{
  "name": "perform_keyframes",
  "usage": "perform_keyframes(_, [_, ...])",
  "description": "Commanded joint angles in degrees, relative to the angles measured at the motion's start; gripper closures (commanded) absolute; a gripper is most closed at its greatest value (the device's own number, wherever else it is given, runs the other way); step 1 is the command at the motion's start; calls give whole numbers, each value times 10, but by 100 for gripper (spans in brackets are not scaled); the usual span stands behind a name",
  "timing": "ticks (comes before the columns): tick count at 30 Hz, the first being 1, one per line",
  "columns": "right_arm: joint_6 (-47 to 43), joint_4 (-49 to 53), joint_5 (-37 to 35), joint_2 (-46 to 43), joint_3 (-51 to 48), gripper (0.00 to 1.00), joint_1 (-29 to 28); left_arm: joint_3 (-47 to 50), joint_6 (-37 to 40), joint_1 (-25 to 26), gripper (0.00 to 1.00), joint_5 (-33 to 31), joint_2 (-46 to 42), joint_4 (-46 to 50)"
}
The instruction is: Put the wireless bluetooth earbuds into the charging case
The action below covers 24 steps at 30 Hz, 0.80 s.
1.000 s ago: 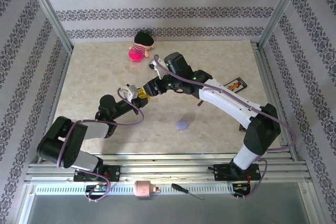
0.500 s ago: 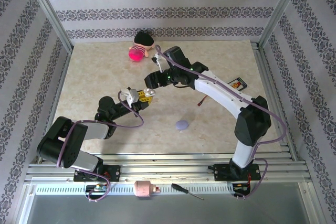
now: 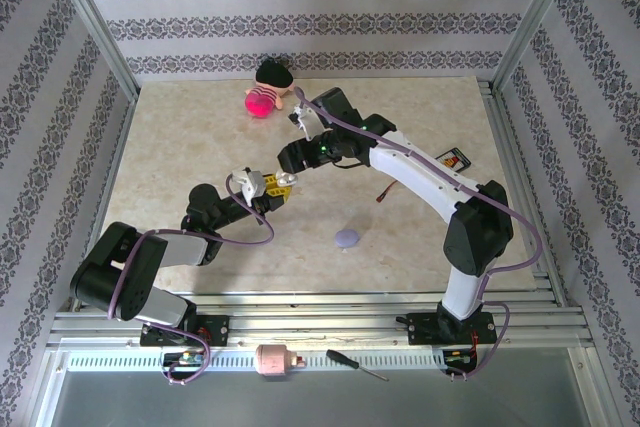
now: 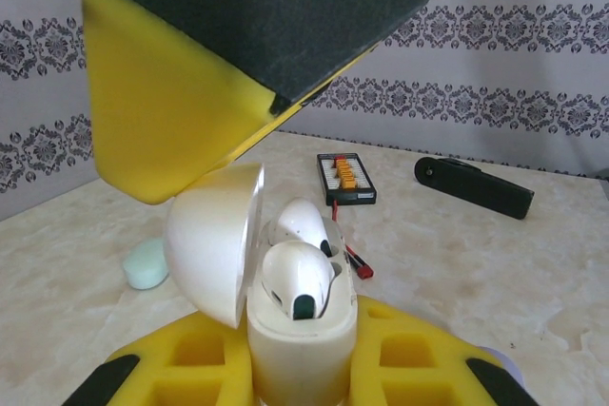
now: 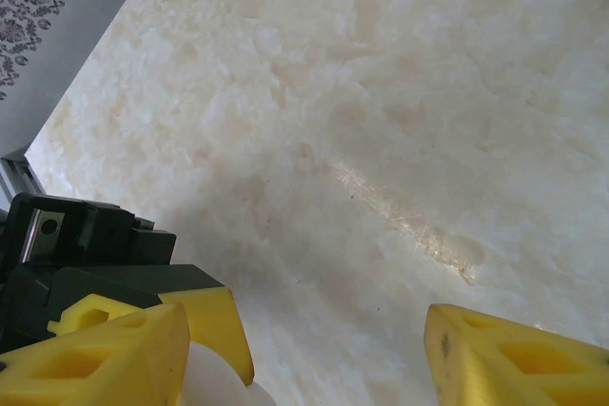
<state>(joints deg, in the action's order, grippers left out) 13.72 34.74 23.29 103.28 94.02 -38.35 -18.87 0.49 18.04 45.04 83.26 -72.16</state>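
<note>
Wallpaper (image 4: 533, 102); left-wrist detail: earbuds (image 4: 297, 278) in case (image 4: 300, 354)

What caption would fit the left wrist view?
Left gripper holds the open white charging case, two earbuds inside.

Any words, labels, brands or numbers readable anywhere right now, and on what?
None can be read in any view.
black board with orange connectors: any markings are too small and blurred to read.
charging case: plain white on the side that shows, no print or logo visible.

Charging case (image 4: 300, 349) base cut off at bottom edge; mint object (image 4: 145, 265) half hidden behind lid (image 4: 214, 240).
</note>
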Motion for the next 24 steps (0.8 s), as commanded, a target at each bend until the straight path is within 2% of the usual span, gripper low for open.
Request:
perform_keyframes(1, [-27,61,16,-11,0,35,1,-10,0,5,92,-12,-10,-19])
perform_keyframes(9, [-49,46,18,-44,-23,35,4,-13,-1,4,92,-5,-10,-5])
perform_keyframes(12, [-99,20,38,-78,-43,35,4,-15,1,4,92,20,-15,10])
perform_keyframes(17, [-256,-14,73,-150,-109,32,5,-18,8,4,91,66,-33,54])
perform_keyframes(18, [-275,-14,78,-160,-117,31,4,-18,9,4,92,76,-37,61])
perform_keyframes(22, [-444,5,131,-200,-157,31,3,-15,5,4,91,107,-53,76])
perform_keyframes(24, [-483,12,140,-206,-159,32,4,-14,5,5,91,117,-61,87])
